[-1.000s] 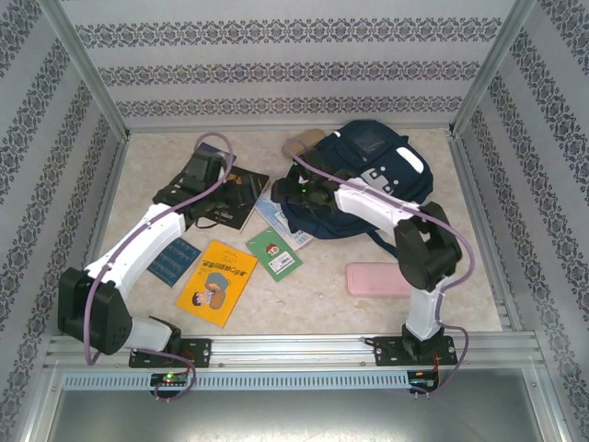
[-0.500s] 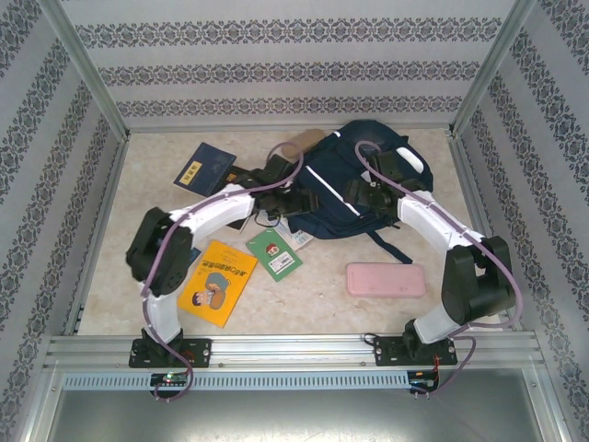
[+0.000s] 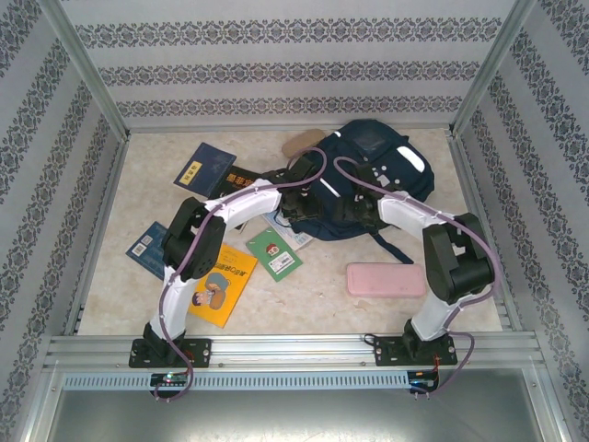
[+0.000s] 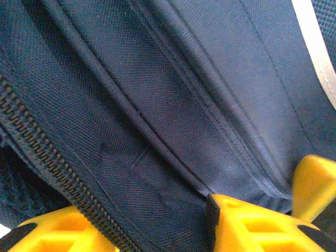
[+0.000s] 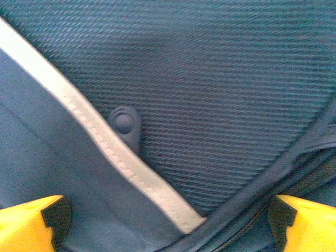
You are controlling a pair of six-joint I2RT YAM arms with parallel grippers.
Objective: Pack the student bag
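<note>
Though contents unseen, student bag (image 3: 366, 158) flat.

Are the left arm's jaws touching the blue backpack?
Touching. The left wrist view shows the student bag fabric pressed right against the yellow jaws of the left gripper, no gap.

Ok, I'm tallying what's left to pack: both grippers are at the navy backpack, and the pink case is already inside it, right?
One thing is off: the pink case is not inside the navy backpack. It lies flat on the table in front of it, as the top external view shows. The left gripper and right gripper are indeed at the backpack.
</note>
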